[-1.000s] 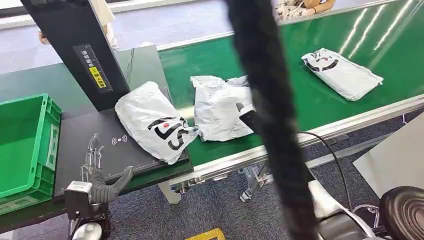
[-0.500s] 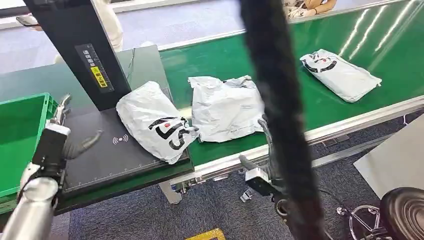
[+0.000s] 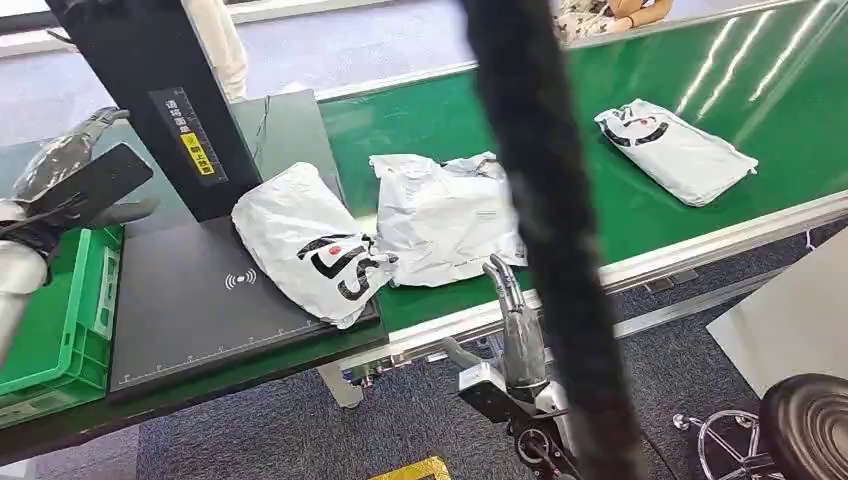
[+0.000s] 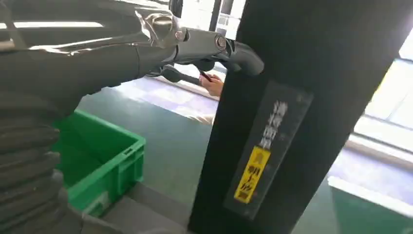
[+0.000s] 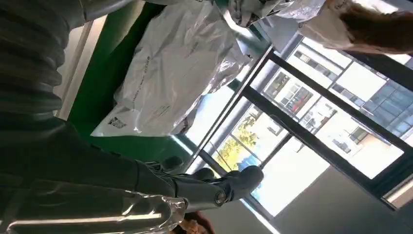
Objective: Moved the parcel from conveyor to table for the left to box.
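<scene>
left hand is raised at the far left above the green plastic crate, close beside the tall black post with a yellow label. fingers are stretched out and apart, nothing in them, nothing touched; the left wrist view shows the same, fingers extended in front of the post, empty.

next right, the black flat scanner table with a white wireless mark. a white plastic parcel with a black and red logo lies on the table's right part, its lower corner hanging over the edge toward the green conveyor belt. neither hand is on it.

just beside it, on the belt, a crumpled white plastic mailer bag, touching or nearly touching the first parcel. the right wrist view shows this crumpled bag lying on the green belt.

right hand is held up below the belt's metal edge, in front of the crumpled bag, fingers pointing up and loosely spread, holding nothing, not touching bag or belt. the right wrist view shows its fingers extended, empty.

a thick black fuzzy cable crosses the head view top to bottom, hiding part of the belt.

far right on the belt, well apart, a second white parcel with black logo.
</scene>
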